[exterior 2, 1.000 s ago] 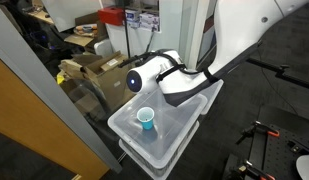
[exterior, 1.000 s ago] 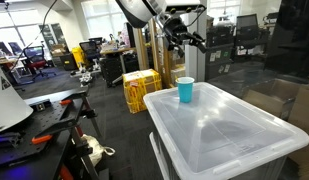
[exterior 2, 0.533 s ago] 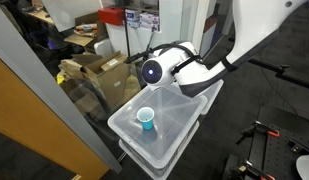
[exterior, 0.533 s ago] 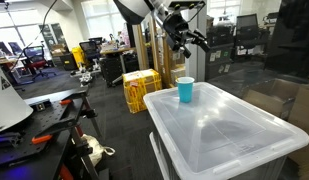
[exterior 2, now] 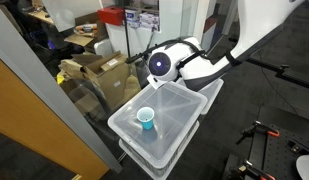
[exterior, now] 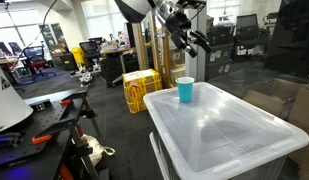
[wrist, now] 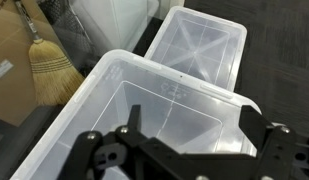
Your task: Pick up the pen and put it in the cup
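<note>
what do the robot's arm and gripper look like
The arm is glossy white with fat, rounded links. One joint ends in a round dark cap, and a black cable runs along the outside. The gripper is all black and blocky, with angular black fingers in the wrist view. No markings are readable.

We see our arm [exterior 2: 256, 22] held high, its wrist tilted, and our tool [exterior: 198, 41] with jaws spread wide, gripping nothing.
</note>
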Available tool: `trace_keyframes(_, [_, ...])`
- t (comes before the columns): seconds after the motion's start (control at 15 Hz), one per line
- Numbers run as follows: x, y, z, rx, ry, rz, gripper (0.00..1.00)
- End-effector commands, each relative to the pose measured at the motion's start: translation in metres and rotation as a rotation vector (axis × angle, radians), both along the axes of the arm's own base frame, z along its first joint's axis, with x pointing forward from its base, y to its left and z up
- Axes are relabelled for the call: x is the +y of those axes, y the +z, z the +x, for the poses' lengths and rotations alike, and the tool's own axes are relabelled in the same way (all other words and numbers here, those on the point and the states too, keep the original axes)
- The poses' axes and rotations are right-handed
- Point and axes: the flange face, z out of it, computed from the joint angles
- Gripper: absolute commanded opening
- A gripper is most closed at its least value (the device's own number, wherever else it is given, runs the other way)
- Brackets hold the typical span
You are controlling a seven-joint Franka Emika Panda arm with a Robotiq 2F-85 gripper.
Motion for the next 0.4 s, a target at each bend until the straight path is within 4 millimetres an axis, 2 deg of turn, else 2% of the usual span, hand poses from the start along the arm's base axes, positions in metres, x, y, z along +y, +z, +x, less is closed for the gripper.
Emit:
trace_keyframes(0.0, [-0.006,0.013,-0.005,0.008,0.053,0.003,1.0])
trace_keyframes(0.07, [-0.006,0.013,-0.005,0.013,0.061,0.002,1.0])
trace_keyframes(0.13, [-0.002,0.002,0.001,0.014,0.018,-0.004,1.0])
trace_keyframes(0.33, [-0.001,0.0,0.0,0.018,0.019,-0.004,1.0])
